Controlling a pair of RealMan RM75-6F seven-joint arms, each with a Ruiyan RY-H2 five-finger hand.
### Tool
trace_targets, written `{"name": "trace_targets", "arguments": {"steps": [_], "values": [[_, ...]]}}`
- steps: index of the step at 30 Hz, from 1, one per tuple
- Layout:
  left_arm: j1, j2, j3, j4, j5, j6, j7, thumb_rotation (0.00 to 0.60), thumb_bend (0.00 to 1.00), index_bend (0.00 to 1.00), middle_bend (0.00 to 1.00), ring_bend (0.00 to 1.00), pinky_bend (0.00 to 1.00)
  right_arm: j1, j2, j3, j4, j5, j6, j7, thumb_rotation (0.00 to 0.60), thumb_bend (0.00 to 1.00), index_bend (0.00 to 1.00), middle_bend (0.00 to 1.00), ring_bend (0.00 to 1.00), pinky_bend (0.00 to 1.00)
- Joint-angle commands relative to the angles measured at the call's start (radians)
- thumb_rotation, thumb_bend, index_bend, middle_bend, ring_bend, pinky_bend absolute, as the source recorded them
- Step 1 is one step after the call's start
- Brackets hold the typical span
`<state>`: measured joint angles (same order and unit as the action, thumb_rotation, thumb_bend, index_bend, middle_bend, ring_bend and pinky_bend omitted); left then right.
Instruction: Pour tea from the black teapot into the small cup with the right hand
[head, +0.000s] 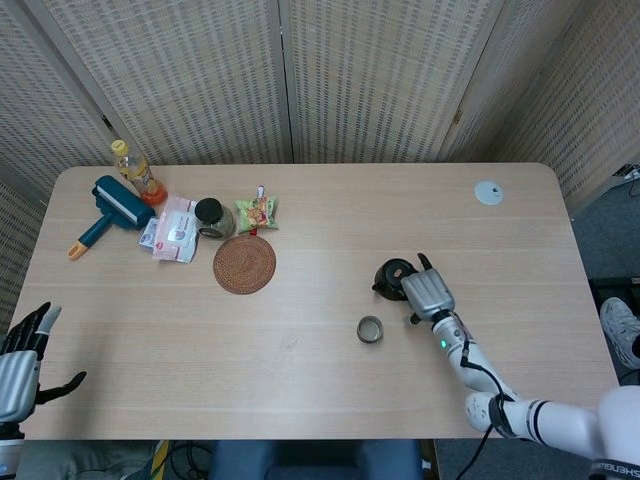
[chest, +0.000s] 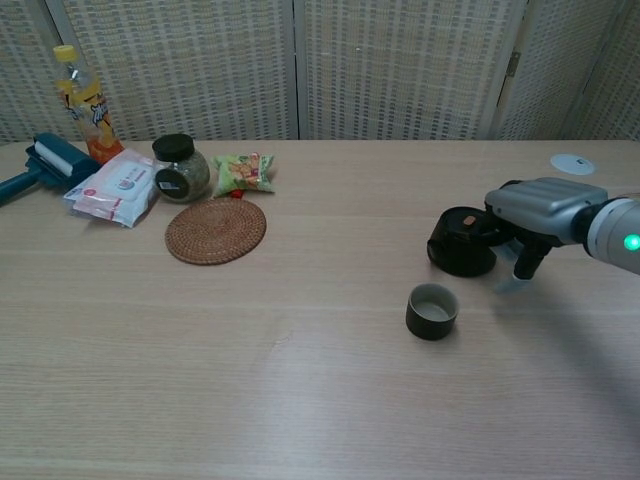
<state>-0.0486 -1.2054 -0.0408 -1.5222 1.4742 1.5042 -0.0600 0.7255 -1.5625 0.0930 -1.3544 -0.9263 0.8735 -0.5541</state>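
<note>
The black teapot (head: 391, 274) (chest: 460, 242) lies tipped on its side on the table right of centre. My right hand (head: 426, 292) (chest: 540, 207) is against its right side, fingers curled down around the handle area; the grip itself is partly hidden. The small dark cup (head: 370, 329) (chest: 432, 310) stands just in front and left of the teapot, apart from it, with a pale inside. At the table's near left corner, my left hand (head: 20, 362) hovers with fingers spread and holds nothing; only the head view shows it.
A round woven coaster (head: 244, 263) (chest: 215, 230), a dark-lidded jar (chest: 181, 168), a snack packet (chest: 243, 171), a tissue pack (chest: 115, 186), a lint roller (chest: 45, 165) and an orange bottle (chest: 80, 103) stand at the far left. A small white disc (head: 488, 192) lies far right.
</note>
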Motion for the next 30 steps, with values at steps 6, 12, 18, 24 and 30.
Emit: {"name": "trace_targets", "arguments": {"steps": [6,12,18,24,30], "values": [[0.002,0.002,0.000,-0.001,-0.003,-0.001,0.002,0.600,0.18,0.02,0.00,0.00,0.07,0.013,-0.006,0.017,0.020,-0.007,-0.009,0.028,0.547,0.00,0.83,0.86,0.70,0.00],[0.005,0.004,0.001,-0.002,-0.003,0.002,0.003,0.600,0.18,0.02,0.00,0.00,0.07,0.020,-0.002,0.030,0.030,-0.017,-0.019,0.060,0.547,0.00,0.87,0.89,0.72,0.00],[0.006,0.007,0.001,-0.005,-0.004,0.002,0.007,0.600,0.18,0.02,0.00,0.00,0.07,0.021,0.018,0.042,0.030,-0.022,-0.043,0.113,0.453,0.00,0.90,0.90,0.73,0.00],[0.003,0.005,0.001,-0.012,-0.001,-0.001,0.018,0.600,0.18,0.02,0.00,0.00,0.07,0.027,0.051,0.053,0.010,-0.012,-0.042,0.117,0.329,0.00,0.92,0.91,0.73,0.00],[0.001,0.003,0.001,-0.017,0.000,-0.003,0.026,0.600,0.18,0.02,0.00,0.00,0.07,0.025,0.079,0.064,-0.024,-0.001,-0.016,0.115,0.285,0.00,0.93,0.92,0.74,0.00]]}}
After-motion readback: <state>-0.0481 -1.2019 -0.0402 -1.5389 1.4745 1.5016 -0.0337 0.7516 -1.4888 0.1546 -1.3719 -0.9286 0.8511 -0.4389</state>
